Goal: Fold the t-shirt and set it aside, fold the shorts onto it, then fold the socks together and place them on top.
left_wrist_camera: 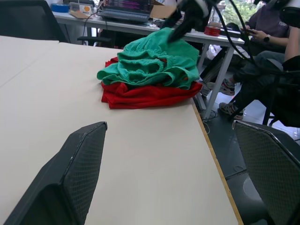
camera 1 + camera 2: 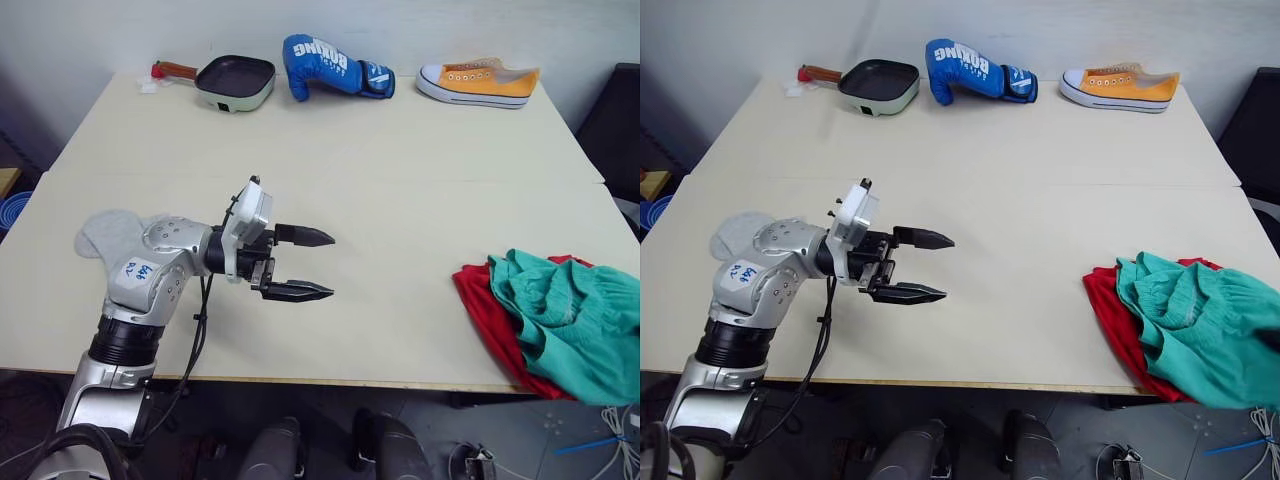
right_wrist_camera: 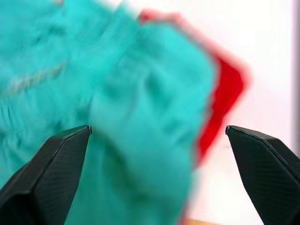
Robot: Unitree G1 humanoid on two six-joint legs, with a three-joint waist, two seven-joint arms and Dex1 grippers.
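The teal-green shorts lie bunched on top of the red t-shirt at the table's front right corner. The grey socks lie at the front left, partly hidden behind my left arm. My left gripper hovers over the bare table between the socks and the pile, open and empty, pointing right toward the pile. In the right wrist view my right gripper is open just above the shorts, with the red t-shirt showing beside them.
Along the cream table's far edge sit a frying pan, a blue boxing glove and an orange sneaker. A black chair stands at the right. People sit beyond the pile at another desk.
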